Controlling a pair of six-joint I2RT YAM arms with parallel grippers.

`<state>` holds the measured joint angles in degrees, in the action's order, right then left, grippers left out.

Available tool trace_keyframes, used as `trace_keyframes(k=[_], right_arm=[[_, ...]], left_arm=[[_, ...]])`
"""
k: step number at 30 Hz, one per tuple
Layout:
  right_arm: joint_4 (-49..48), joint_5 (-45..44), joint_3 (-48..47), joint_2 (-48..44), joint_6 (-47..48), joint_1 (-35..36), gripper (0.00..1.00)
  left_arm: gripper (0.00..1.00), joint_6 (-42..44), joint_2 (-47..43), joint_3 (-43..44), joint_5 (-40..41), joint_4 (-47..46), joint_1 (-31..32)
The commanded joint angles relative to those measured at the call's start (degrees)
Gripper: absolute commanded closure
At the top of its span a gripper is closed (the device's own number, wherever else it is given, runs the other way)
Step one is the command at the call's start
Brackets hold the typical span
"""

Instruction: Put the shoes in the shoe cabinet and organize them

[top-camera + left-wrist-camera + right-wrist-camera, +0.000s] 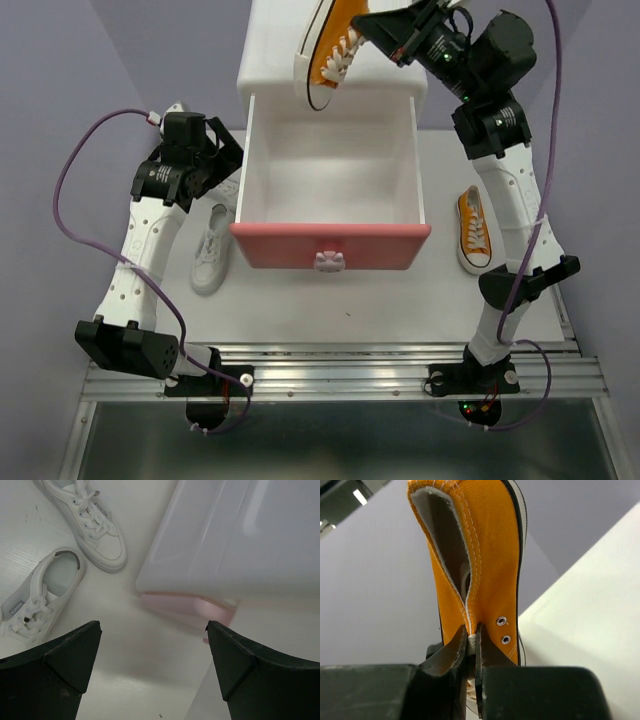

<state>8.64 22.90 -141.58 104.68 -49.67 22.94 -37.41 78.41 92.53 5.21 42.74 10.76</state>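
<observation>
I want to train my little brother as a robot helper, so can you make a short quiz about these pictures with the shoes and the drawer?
1. True or false: the left end effector holds a white sneaker.
2. How many orange sneakers lie on the table?
3. The right end effector pinches the lifted orange sneaker by its: A) laces, B) canvas edge, C) sole.
Key: 1) false: it is open, and the white sneakers lie on the table; 2) one, the flat orange sneaker; 3) B.
</observation>
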Motion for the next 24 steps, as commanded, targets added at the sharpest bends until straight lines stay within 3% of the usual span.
trace_keyframes(k=[1, 3, 9, 12, 24], right_arm=[[4.6, 4.5, 0.7, -4.3, 4.7, 3.2, 0.99], [10.6, 4.7, -0.7, -4.0, 8.9, 6.5, 0.99], [14.3, 3.7, 5.3, -7.3, 12.0, 11.6, 0.99], [18.4, 2.8, 3.6, -6.9, 16.2, 14.1, 0.99], [27.9, 0.0, 6.3, -8.9, 20.7, 17.8, 1.00]], left_arm=[[0.01, -0.6, -2.8, -0.9, 1.4, -0.6, -0.2], [0.01, -0.4, -2.7, -1.0, 1.9, -0.6, -0.2], [0.01, 0.1, -2.0, -0.9, 2.1, -1.0, -0.2], [0.01, 0.1, -2.0, -1.1, 2.0, -1.0, -0.2], [0.01, 0.2, -3.9, -3.9, 2.1, -0.8, -0.2]])
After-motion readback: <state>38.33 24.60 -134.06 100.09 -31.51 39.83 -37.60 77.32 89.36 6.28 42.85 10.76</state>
